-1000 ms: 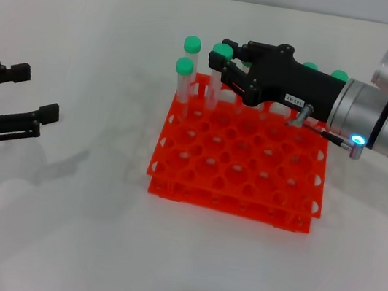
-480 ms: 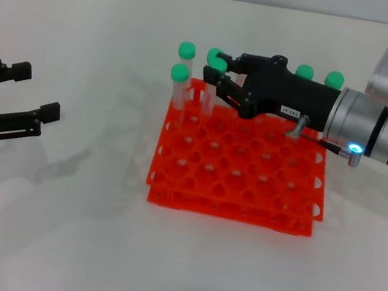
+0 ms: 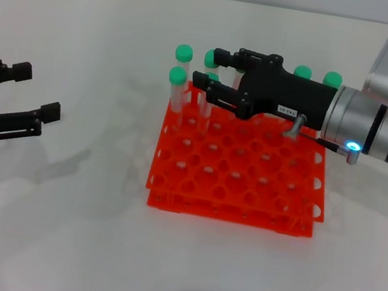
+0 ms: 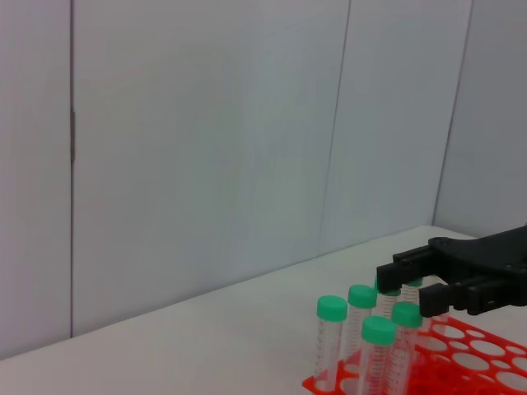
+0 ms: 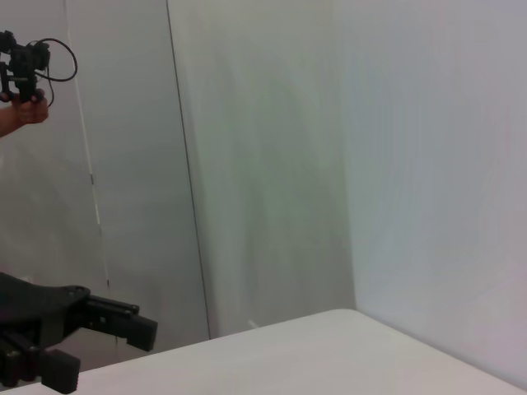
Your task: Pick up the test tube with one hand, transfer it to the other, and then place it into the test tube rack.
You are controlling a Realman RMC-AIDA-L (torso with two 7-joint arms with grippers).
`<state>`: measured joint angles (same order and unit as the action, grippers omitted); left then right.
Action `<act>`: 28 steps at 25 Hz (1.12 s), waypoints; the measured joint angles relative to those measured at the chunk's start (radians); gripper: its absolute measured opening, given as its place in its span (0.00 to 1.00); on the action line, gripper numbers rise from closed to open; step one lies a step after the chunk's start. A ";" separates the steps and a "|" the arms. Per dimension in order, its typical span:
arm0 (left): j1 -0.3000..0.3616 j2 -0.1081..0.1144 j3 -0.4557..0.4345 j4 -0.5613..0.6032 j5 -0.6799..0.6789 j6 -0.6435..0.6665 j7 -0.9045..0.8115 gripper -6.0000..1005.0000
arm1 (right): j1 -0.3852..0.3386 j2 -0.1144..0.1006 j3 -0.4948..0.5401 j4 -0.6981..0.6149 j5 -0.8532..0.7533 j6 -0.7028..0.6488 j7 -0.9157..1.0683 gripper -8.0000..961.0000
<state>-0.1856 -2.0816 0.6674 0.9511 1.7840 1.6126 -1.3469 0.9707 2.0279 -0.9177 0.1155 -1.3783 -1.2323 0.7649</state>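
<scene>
Head view: white desk [image 3: 76, 237], pale wall panels; right gripper [image 3: 208, 66] fingers parted around tube [image 3: 208, 81] over rack [image 3: 237, 174]; left gripper [image 3: 27, 101] empty, fingers spread, at 9 o'clock.

White tabletop [image 3: 91, 233], pale panelled wall [image 4: 206, 148] behind — vertical seams, soft even light

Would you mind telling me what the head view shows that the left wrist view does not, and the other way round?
Only the head view shows the left gripper, open and off to the rack's left above the table, the whole test tube rack, and the right arm's silver wrist with its blue light. The left wrist view shows much more of the panelled wall behind the table. Both show the right gripper, open at the green-capped tubes standing in the rack.
</scene>
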 joint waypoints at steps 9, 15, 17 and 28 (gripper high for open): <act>0.003 0.000 0.001 0.000 0.000 0.004 -0.001 0.88 | -0.049 0.000 -0.034 -0.077 -0.022 -0.104 0.066 0.59; 0.004 0.002 -0.001 0.000 0.000 0.006 0.005 0.88 | -0.251 -0.010 -0.204 -0.429 -0.065 -0.190 0.285 0.58; 0.003 0.003 -0.001 0.000 0.000 0.008 0.005 0.88 | -0.284 -0.014 -0.231 -0.480 -0.066 -0.190 0.310 0.59; -0.020 0.034 -0.003 -0.021 0.039 0.077 0.003 0.88 | -0.396 -0.052 -0.311 -0.589 -0.110 -0.204 0.345 0.77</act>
<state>-0.2053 -2.0475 0.6644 0.9298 1.8228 1.6897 -1.3444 0.5752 1.9755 -1.2283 -0.4731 -1.4882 -1.4364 1.1099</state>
